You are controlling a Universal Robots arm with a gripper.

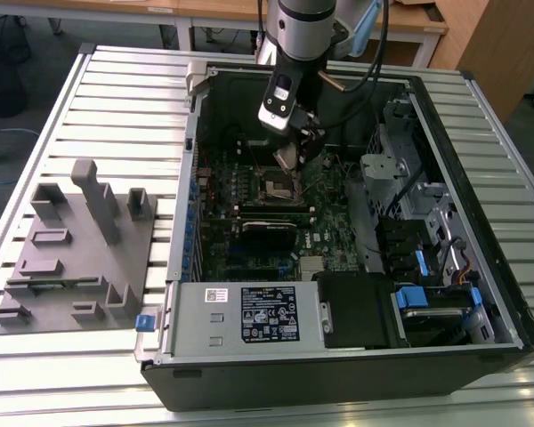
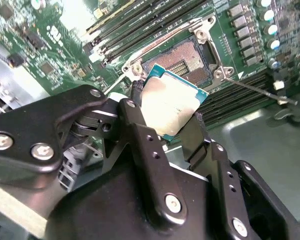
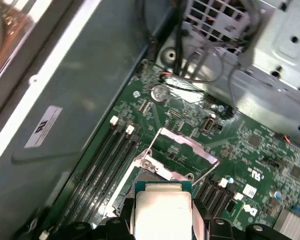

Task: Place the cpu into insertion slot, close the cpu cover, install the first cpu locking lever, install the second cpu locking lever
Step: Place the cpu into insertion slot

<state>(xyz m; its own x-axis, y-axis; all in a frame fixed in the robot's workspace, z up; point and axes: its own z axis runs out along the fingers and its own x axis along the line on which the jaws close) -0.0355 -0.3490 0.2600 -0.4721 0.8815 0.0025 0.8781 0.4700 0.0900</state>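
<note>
Over bare socket (image 2: 190,60), gripper (image 2: 165,117) w/ jaws tight on cpu (image 2: 171,102); cpu cover (image 3: 187,145) raised, lever (image 2: 260,89) alongside.

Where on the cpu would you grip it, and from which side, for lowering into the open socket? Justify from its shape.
By two opposite thin edges, as the gripper does, coming from the metal-top side. The cpu is a flat square; edge contact leaves its underside free to face the socket, whose cpu cover stands open.

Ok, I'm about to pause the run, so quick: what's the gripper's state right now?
Gripper: jaws shut on the cpu, held near the open socket, not yet seated.
</note>
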